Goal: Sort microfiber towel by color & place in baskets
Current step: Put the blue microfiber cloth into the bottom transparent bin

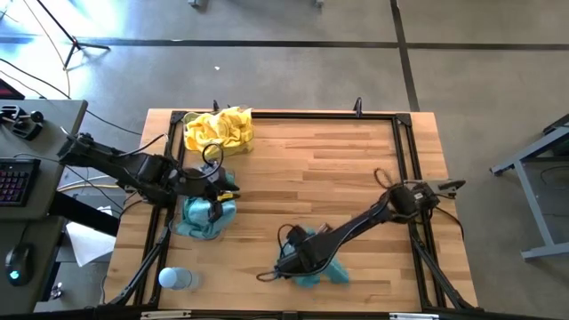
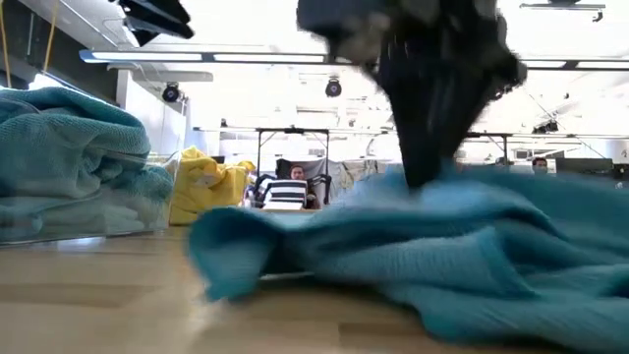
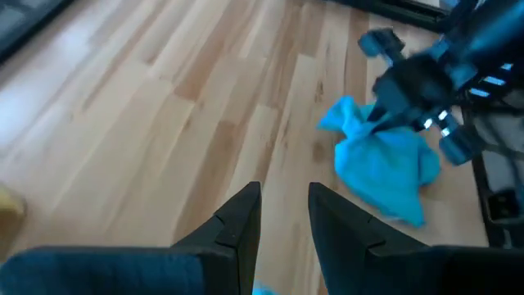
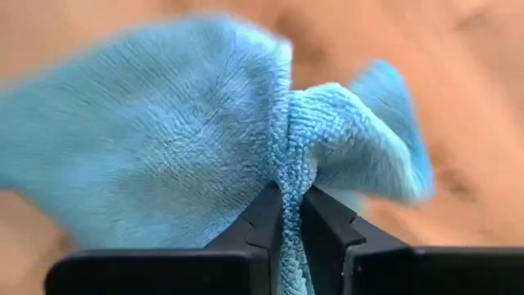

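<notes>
A teal microfiber towel [image 1: 316,267] lies crumpled on the wooden table near its front edge, and my right gripper [image 4: 291,205] is shut on it from above. The same towel [image 2: 442,246] fills the low view under the dark gripper [image 2: 432,108]. At the table's left, one clear basket [image 2: 88,211] holds a heap of teal towels [image 1: 204,218]. Beyond it, at the far left corner, lies a heap of yellow towels [image 1: 218,129]. My left gripper [image 3: 284,217] hangs open above the teal heap with nothing between its fingers. My right gripper pinches a raised fold [image 4: 288,176] of the teal towel between its two fingers. The fingers come from above, pointing steeply down. The cloth bunches up on both sides of the fingers, and the rest of the towel [image 2: 324,256] lies on the table.
A small pale blue bottle [image 1: 175,278] lies at the near left corner. A black metal frame [image 1: 404,142] runs around the tabletop. Bare wood [image 1: 320,169] spreads across the middle and far right. A person [image 2: 288,189] sits in the room behind the table.
</notes>
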